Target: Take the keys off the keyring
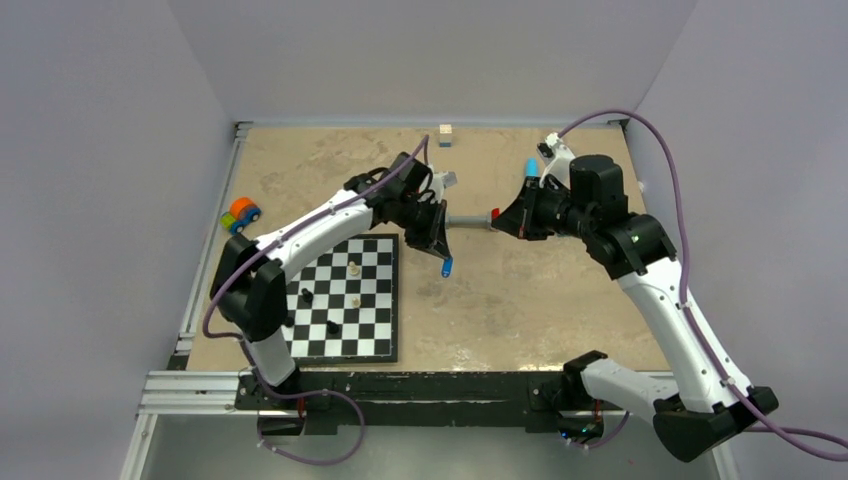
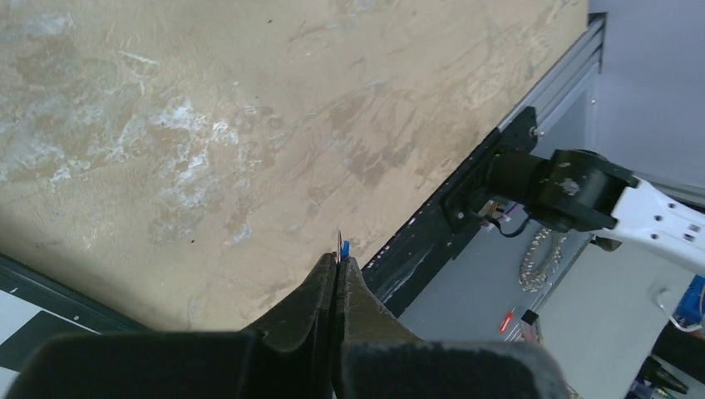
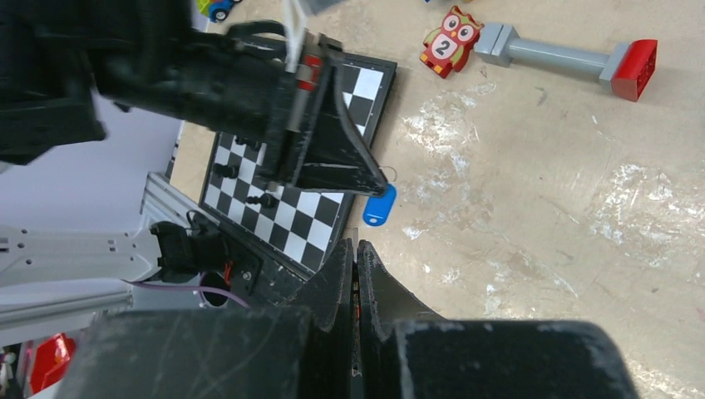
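My left gripper is shut on the keyring and holds it above the table, beside the chessboard's far right corner. The blue oblong tag hangs below its fingertips. In the right wrist view the thin metal ring sits at the left gripper's tips, with the tag dangling under it. In the left wrist view a blue edge and a metal sliver stick out between the closed fingers. My right gripper is apart from the keyring. It is shut on a thin silvery sliver seen edge-on, apparently a key.
A chessboard with several pieces lies at the near left. A grey bar with a red end lies between the grippers. A light-blue cylinder, an owl block, a toy car and a wooden cube lie further off.
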